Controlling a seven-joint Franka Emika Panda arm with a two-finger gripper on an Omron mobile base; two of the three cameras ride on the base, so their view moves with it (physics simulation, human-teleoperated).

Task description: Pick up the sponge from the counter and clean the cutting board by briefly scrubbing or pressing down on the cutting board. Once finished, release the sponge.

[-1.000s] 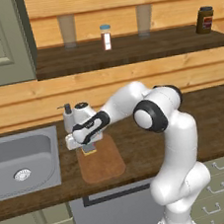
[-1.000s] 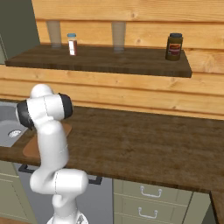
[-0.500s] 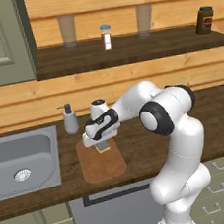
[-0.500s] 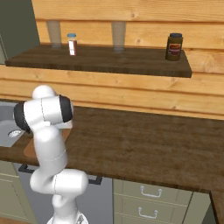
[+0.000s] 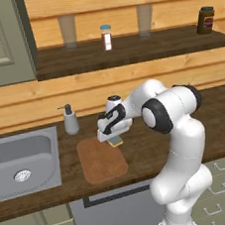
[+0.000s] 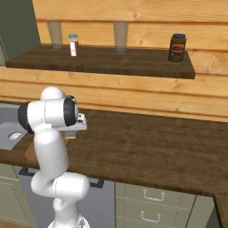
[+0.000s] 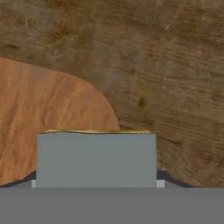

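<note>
The jaws are pinched on the sponge (image 7: 96,159), its grey-blue top facing the hand camera with a thin yellow edge showing along its far side and a dark fingertip at each lower corner. In the left base view the gripper (image 5: 113,137) points down with the sponge (image 5: 116,142) held between its fingers at the far right corner of the cutting board (image 5: 101,160). The hand view shows the rounded corner of the cutting board (image 7: 48,109) beneath the sponge, with the dark counter (image 7: 175,78) beyond it; whether the sponge touches the board I cannot tell. The board lies flat on the counter (image 5: 153,144), just right of the steel sink (image 5: 21,163). A soap dispenser (image 5: 70,120) stands behind the board, near the wall.
</note>
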